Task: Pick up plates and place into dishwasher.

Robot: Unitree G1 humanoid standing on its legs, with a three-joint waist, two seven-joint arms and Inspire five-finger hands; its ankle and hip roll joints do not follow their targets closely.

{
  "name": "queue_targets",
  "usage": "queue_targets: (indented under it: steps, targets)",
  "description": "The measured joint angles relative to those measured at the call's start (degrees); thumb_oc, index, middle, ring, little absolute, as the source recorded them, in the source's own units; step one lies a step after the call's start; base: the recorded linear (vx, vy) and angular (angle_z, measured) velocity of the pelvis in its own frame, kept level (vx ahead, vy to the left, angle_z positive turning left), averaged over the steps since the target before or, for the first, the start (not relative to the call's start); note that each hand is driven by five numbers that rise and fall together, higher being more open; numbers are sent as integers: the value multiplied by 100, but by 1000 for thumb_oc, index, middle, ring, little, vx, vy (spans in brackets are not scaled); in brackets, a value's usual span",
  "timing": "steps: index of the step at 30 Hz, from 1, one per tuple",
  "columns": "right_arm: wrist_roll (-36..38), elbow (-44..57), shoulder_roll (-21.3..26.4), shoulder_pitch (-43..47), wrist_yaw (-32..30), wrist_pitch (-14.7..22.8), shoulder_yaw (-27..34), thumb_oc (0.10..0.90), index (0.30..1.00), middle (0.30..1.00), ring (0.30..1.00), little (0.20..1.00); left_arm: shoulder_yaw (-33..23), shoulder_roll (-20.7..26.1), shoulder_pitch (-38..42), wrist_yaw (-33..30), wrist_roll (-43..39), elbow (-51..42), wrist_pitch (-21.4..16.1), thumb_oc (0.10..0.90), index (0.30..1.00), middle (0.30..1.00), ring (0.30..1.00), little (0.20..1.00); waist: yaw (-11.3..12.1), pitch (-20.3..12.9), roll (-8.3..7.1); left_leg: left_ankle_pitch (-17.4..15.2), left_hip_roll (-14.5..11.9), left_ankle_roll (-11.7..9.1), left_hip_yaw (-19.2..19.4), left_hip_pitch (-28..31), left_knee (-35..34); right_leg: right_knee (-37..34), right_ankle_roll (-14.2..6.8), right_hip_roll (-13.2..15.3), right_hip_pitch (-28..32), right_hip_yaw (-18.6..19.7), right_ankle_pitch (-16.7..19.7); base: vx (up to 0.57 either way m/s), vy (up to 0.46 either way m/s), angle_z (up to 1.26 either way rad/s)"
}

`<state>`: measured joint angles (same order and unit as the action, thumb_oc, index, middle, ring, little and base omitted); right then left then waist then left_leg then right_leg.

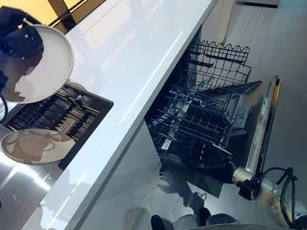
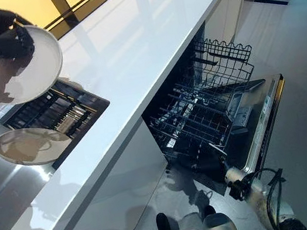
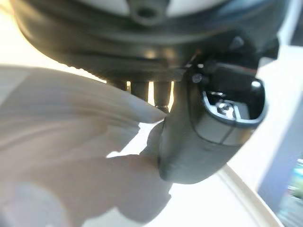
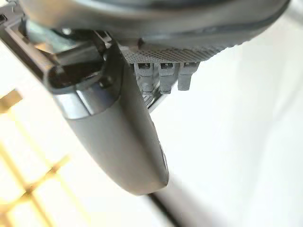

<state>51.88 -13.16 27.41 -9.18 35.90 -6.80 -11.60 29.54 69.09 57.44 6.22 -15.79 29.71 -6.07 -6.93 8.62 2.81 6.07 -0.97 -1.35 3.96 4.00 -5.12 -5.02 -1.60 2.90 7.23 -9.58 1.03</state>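
Left hand (image 1: 13,41): fingers and thumb clamped on a lifted plate (image 1: 44,66), tilted above the drying rack (image 1: 58,114) | second plate (image 1: 37,145) stands tilted in the drying rack | right hand (image 4: 118,137): fingers relaxed, empty | you should carry it clear across the white counter, keep it on edge, and lower it between the dishwasher (image 1: 213,116) rack tines.

The left arm is reaching in from the upper left with its wrist bent, and the left hand (image 1: 16,39) is gripping the rim of a plate (image 1: 44,66), thumb (image 3: 208,137) pressing on the face and fingers curling behind. The right arm is hanging low at the lower right; the right hand (image 4: 118,137) is holding nothing, fingers relaxed.
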Motion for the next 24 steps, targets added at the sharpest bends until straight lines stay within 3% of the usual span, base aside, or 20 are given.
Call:
queue_targets:
  steps: [8, 12, 18, 24]
  targets:
    - [1103, 1345, 473, 250, 606, -1303, 617, 800, 900, 900, 900, 900, -30, 25, -4, -885, 17, -534, -737, 100, 300, 300, 300, 200, -10, -22, -37, -19, -12, 2, 100, 30, -1, 0, 4, -13, -33, 118, 20, -7, -5, -7]
    - [1532, 1749, 623, 528, 1055, -1933, 842, 800, 900, 900, 900, 900, -304, 25, -271, -1158, 28, -779, -1105, 100, 300, 300, 300, 200, -19, -57, -95, -26, -21, 1, 134, 25, 1, 7, 9, -22, -80, 189, 26, -23, -1, -9]
    - [2435, 1875, 631, 872, 1074, -2115, 935, 800, 900, 900, 900, 900, -304, 16, -430, -1517, 245, -880, -1467, 100, 300, 300, 300, 200, -14, -103, -174, -50, -15, 16, 214, 31, 3, 4, -6, -14, -109, 275, 49, -29, -7, -8]
    - [2633, 1913, 610, 981, 760, -2076, 954, 800, 900, 900, 900, 900, -306, -45, -448, -1919, 386, -911, -1657, 100, 300, 300, 300, 200, -21, -111, -185, -60, -16, 15, 280, 34, 2, 3, -8, -12, -143, 336, 56, -18, -1, -6]
